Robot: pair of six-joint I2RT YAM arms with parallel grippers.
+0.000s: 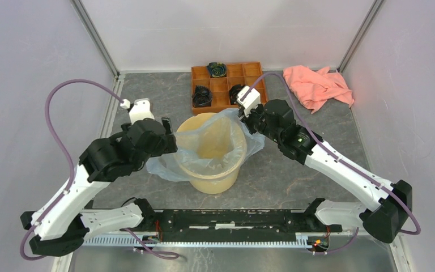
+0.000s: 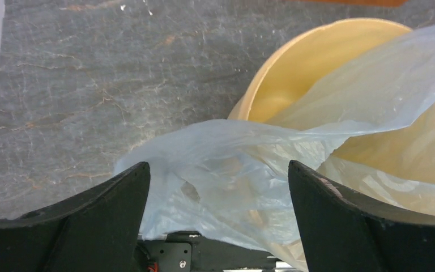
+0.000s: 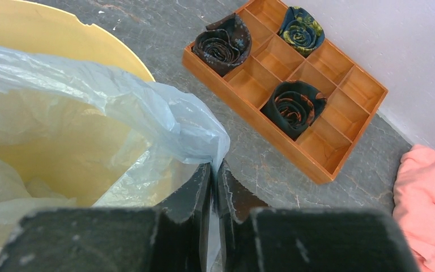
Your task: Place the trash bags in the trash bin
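The pale yellow trash bin (image 1: 212, 180) stands upright mid-table. The translucent blue-grey trash bag (image 1: 226, 136) lines its mouth and spills over the rim on the left and the right. My right gripper (image 1: 248, 119) is shut on the bag's right edge; the film (image 3: 170, 122) runs between the closed fingers (image 3: 195, 198). My left gripper (image 1: 167, 144) is open at the bin's left rim, with bag film (image 2: 221, 170) lying between its spread fingers (image 2: 107, 209) but not pinched. The bin's rim (image 2: 272, 68) shows beyond.
An orange-brown compartmented tray (image 1: 222, 101) with three dark rolled items stands behind the bin; it also shows in the right wrist view (image 3: 317, 96). A salmon-pink cloth (image 1: 317, 85) lies at the back right. Enclosure walls stand on three sides.
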